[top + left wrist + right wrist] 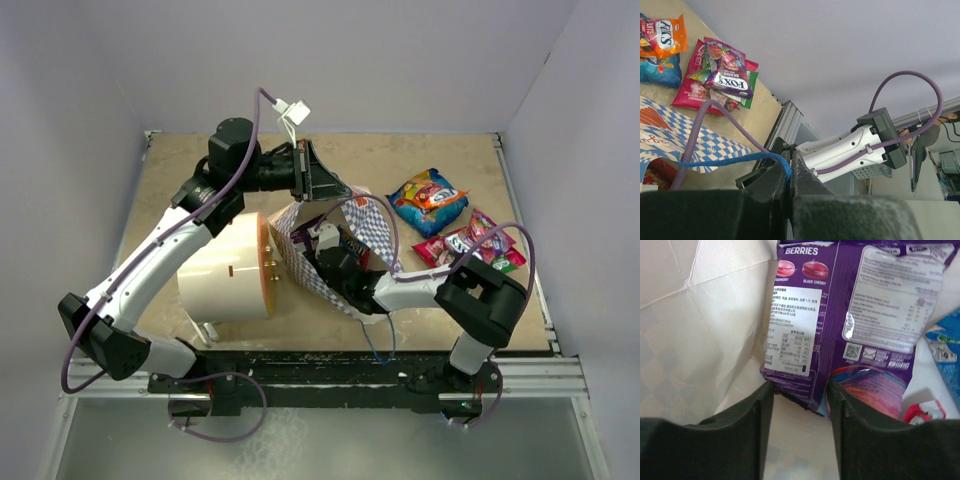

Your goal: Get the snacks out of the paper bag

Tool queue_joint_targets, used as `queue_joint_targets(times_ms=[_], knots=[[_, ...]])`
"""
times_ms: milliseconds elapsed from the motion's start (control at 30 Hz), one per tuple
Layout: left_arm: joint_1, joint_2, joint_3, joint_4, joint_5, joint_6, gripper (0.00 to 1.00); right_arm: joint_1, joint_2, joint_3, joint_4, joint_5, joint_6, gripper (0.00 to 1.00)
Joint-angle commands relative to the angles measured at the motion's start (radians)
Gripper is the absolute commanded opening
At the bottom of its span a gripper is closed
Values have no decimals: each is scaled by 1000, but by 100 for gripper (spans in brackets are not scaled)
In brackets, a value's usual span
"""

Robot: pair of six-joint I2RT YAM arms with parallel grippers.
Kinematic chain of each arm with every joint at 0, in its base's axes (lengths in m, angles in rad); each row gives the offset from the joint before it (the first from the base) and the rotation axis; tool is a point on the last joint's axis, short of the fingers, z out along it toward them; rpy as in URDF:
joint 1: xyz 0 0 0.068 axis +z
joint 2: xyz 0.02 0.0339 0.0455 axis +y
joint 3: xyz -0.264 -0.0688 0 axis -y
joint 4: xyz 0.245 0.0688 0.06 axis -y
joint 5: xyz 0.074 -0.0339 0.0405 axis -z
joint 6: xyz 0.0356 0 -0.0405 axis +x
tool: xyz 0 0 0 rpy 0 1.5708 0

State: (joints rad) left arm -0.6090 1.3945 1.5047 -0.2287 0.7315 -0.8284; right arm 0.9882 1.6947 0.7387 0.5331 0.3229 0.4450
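- Right now your left claw (790,172) is pressed together on the blue cord (730,161) of the paper bag (365,228), holding its mouth up near the middle of the overhead view.
- Your right claw (800,405) is deep inside the bag. Its fingers (740,435) are spread, with the lower edge of a purple packet (855,315) right at the tips. As far as the wrist view shows, nothing is pinched.
- The pink-and-orange patch is part of the purple packet's print, at the lower right of that view.
- Out on the table (200,165) sit a blue-and-orange packet (428,200) and a pile of packets (478,240) in red, pink and purple. Both are in the upper right of the overhead view, apart from the bag's mouth.
- Expect the purple packet to be light and soft. Its glossy film looks slippery, so it may crumple or slide out of a loose grip.
- Take it by the flat bottom seam or the lower corner, not the puffy middle.
- The bag is thin paper and will likely buckle or tear if you drag against its wall, so keep the cord taut.
- Mind the white drum (225,270) lying just left of the bag.
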Motion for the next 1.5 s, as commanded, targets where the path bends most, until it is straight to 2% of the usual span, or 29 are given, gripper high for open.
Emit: queue_joint_targets(times_ms=[0, 200, 400, 533, 900, 1467], knots=[[-11, -43, -5, 58, 10, -14, 0, -3, -11, 14, -39, -2, -2, 41], [-11, -59, -8, 21, -18, 5, 0, -4, -68, 46, -44, 12, -62, 28], [-9, -69, 2, -32, -62, 40, 0, -4, -117, 74, -42, -55, -119, 5], [-9, -71, 2, -48, -92, 53, 0, -3, -179, 46, -24, -78, -144, 0], [-6, -88, 3, -90, -150, 86, 0, -3, -388, -28, -98, -90, -179, 0], [3, -114, -3, -140, -202, 118, 0, -4, -826, -41, -428, -196, -186, 0]])
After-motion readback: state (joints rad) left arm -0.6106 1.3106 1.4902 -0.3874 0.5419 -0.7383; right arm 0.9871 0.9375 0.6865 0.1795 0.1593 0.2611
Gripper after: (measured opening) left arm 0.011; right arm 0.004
